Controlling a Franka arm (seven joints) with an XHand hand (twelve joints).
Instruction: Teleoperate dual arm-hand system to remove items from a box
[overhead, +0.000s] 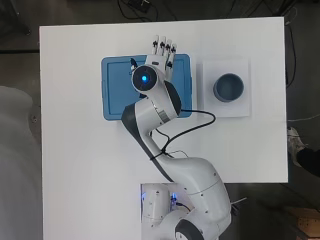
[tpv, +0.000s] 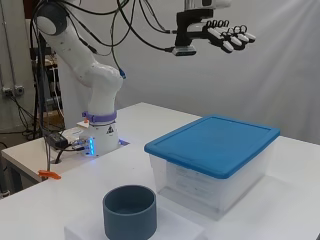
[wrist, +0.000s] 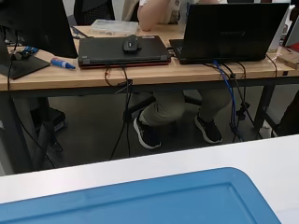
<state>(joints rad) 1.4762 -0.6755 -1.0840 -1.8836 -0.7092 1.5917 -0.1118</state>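
The box (tpv: 212, 172), a clear plastic tub, sits on the white desk (tpv: 295, 200) well below the fingers (tpv: 235, 39), and its blue lid (tpv: 215, 142) is on and looks seated all round, so nothing inside can be reached yet; what it holds cannot be made out through the walls. The hand (tpv: 212, 32) hangs high above the box with the fingers stretched out straight and nearly level, close together, holding nothing. In the overhead view the fingers (overhead: 164, 48) reach just past the lid's far edge (overhead: 150, 57), with the palm over the far half of the lid. The step in hand, as I judge it, is getting the lid off. To do that well, the hand should come down slowly to the lid's rim rather than its flat middle, since the flat top gives the fingers nothing to curl round; the far long edge under the fingertips looks the likeliest place to hook beneath the lip. The lid will probably need peeling up from one edge or corner, and the light tub may lift or slide with it. Off to one side of the fingers, well apart from the box, a grey-blue bowl (tpv: 130, 212) stands on a white pad (tpv: 180, 231), a likely place for the items; the freed lid should go clear of it.
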